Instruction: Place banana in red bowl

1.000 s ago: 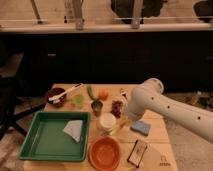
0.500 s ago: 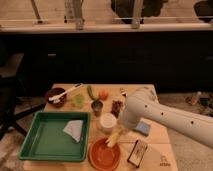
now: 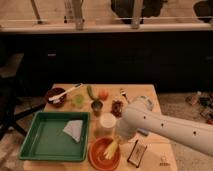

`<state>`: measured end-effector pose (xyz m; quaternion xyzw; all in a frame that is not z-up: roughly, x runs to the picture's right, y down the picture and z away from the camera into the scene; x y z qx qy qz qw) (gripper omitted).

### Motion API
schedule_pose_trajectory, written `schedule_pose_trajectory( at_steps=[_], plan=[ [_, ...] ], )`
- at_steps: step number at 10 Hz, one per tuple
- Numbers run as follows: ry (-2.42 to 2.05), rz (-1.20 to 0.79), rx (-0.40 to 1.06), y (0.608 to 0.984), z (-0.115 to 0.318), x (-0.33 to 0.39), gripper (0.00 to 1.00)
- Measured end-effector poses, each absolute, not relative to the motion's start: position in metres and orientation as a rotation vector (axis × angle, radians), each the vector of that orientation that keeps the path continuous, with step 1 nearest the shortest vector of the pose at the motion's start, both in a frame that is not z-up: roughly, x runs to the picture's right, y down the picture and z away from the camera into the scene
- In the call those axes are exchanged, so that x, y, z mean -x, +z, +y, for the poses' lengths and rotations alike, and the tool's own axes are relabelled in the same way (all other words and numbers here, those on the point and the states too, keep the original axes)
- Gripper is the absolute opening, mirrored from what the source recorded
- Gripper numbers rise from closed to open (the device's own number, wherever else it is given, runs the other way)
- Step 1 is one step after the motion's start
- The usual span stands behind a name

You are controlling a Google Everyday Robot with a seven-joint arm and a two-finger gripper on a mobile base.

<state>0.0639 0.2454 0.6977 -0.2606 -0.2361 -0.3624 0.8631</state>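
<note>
One camera looks from above and in front, angled down over the counter (image 3: 150, 92) toward a dark back wall; moderately near; the gripper (image 3: 114, 146) sits low centre, above the red bowl (image 3: 95, 150).

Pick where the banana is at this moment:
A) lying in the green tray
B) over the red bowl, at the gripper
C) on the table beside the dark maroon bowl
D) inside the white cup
B: the yellow banana sits inside the rim of the red bowl, at the tip of the gripper that reaches down from the white arm; whether it is released cannot be told.
</note>
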Motion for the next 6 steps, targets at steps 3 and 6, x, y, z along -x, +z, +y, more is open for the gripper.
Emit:
schedule_pose_trajectory(
  at_steps=[3,6],
  plan=[
    [-0.752,-0.485,0.537,0.696,0.256,-0.051,0.0],
    [-0.728,-0.473,0.535,0.702,0.257,-0.045,0.0]
  ],
)
